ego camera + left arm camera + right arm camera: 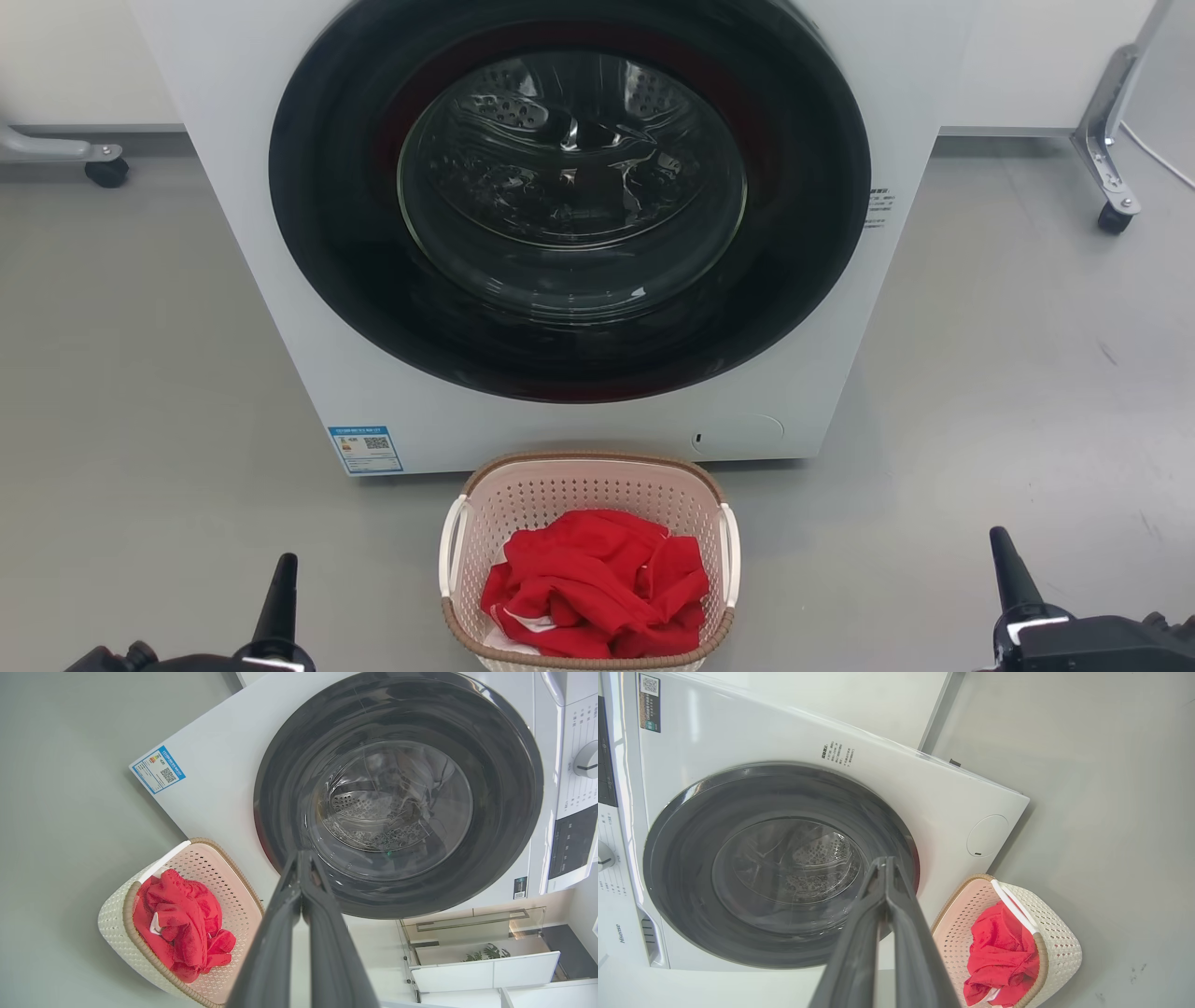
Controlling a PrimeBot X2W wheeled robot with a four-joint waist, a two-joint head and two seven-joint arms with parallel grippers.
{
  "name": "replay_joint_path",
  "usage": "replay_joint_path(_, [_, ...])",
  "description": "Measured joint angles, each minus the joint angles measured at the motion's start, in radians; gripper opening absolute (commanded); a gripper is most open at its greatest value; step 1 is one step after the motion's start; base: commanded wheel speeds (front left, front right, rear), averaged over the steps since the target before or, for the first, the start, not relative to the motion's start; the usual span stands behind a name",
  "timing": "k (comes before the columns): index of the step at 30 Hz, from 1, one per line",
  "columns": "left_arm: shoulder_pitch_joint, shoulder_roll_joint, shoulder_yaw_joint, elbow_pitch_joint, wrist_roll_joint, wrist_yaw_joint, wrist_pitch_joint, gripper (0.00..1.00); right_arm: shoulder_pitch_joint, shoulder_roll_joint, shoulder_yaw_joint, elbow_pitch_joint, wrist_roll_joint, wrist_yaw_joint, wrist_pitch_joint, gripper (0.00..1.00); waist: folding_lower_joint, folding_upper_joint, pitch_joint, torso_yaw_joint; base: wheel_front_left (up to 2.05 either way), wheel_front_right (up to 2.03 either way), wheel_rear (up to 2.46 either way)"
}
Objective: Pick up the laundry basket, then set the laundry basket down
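Note:
The laundry basket (588,493) is pale pink perforated plastic with a brown woven rim and white side handles. It stands on the grey floor just in front of the washing machine (560,224), holding a red cloth (597,583). My left gripper (280,583) rests at the lower left, well to the basket's left, fingers shut on nothing. At the lower right my right gripper (1006,560) is also shut and empty. The left wrist view shows the basket (117,914) beside the shut left gripper (301,856). In the right wrist view the basket (1057,933) lies right of the shut right gripper (885,863).
The washing machine's round dark door (569,187) is closed, right behind the basket. A wheeled frame leg (1111,149) stands at the far right and another caster (105,170) at the far left. Grey floor (1008,373) spreads on both sides of the basket.

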Motion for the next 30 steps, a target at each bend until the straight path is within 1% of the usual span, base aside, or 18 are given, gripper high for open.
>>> replay_joint_path(6, [-0.023,-0.003,0.017,0.010,-0.082,-0.010,0.024,0.00,-0.012,0.002,-0.028,0.005,0.076,0.016,0.022,0.00,0.0001,0.0000,0.001,0.003,0.00,0.00,0.00])
replay_joint_path(7, [-0.026,-0.004,0.021,0.011,-0.098,-0.019,0.025,0.00,-0.013,0.002,-0.033,0.007,0.090,0.019,0.023,0.00,0.0000,0.0000,0.002,0.003,0.00,0.00,0.00])
replay_joint_path(10, [-0.031,-0.005,0.027,0.018,-0.132,-0.020,0.035,0.00,-0.014,0.003,-0.048,0.010,0.131,0.027,0.033,0.00,0.0001,0.0000,0.002,0.004,0.00,0.00,0.00])
replay_joint_path(11, [-0.034,-0.006,0.029,0.022,-0.151,-0.028,0.040,0.00,-0.015,0.003,-0.052,0.012,0.142,0.030,0.035,0.00,0.0000,0.0000,0.003,0.005,0.00,0.00,0.00])
replay_joint_path(20, [-0.068,-0.013,0.054,0.040,-0.268,-0.053,0.069,0.00,-0.032,0.005,-0.096,0.024,0.262,0.052,0.068,0.00,0.0001,0.0000,0.005,0.008,0.00,0.00,0.00])
replay_joint_path(24, [-0.079,-0.019,0.062,0.049,-0.317,-0.054,0.085,0.00,-0.036,0.006,-0.114,0.028,0.315,0.062,0.083,0.00,0.0001,0.0001,0.006,0.010,0.00,0.00,0.00])
replay_joint_path(26, [-0.086,-0.020,0.062,0.049,-0.330,-0.062,0.086,0.00,-0.040,0.007,-0.116,0.029,0.318,0.064,0.084,0.00,0.0001,0.0000,0.006,0.010,0.00,0.00,0.00])
replay_joint_path(30, [-0.086,-0.021,0.063,0.049,-0.332,-0.062,0.086,0.00,-0.049,0.007,-0.116,0.029,0.318,0.065,0.084,0.00,0.0001,0.0000,0.006,0.010,0.00,0.00,0.00])
